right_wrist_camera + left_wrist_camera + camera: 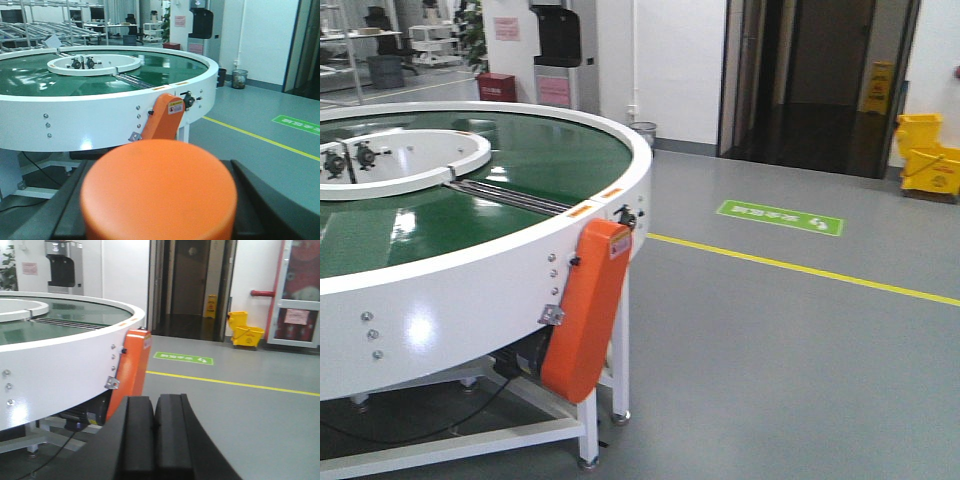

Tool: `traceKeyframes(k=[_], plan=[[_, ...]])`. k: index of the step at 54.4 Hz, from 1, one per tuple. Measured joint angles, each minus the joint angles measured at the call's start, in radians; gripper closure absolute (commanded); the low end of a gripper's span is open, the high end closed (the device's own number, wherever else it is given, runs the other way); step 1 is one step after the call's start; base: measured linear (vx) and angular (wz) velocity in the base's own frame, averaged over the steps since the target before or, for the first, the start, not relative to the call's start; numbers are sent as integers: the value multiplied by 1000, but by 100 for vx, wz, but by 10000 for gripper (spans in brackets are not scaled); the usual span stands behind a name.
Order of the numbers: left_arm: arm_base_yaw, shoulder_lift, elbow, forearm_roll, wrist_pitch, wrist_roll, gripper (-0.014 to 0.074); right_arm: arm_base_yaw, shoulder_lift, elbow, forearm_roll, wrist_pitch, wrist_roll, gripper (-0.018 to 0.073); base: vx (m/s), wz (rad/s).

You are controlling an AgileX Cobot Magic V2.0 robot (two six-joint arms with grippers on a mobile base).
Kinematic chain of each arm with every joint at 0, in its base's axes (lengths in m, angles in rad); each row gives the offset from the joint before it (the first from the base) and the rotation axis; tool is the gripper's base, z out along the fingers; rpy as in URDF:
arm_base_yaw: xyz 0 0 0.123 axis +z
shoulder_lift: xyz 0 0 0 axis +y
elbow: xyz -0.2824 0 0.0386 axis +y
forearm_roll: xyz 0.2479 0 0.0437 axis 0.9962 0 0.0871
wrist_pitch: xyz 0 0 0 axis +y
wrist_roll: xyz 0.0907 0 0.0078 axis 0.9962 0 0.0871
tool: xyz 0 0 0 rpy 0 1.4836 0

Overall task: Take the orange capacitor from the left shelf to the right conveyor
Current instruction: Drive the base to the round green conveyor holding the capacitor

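Capacitor (159,187) does not appear in the front view, which shows one conveyor (470,275) with its green belt (440,215) and one orange guard (582,310) on the rim.

Left wrist view: the left gripper (154,435) has its pads pressed together with nothing between them. The same conveyor lies to its left.

Right wrist view: the right gripper (161,225) clamps the single capacitor upright, with black fingers (272,200) on either side. It appears lower than the rim and apart from the belt.

Procedure: raise the capacitor above the white rim, hold it vertical, pass clear of the guard, and seat its base flat on the belt before releasing.

Count: one capacitor, one conveyor, two grippers.
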Motion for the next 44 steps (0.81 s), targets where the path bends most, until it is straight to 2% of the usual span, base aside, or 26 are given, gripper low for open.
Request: traceKeyframes(k=[22, 44], plan=[[0, 0, 0, 0, 0, 0, 603, 0, 0, 0, 0, 0, 0, 567, 37, 29], [0, 0, 0, 0, 0, 0, 603, 0, 0, 0, 0, 0, 0, 567, 41, 45]])
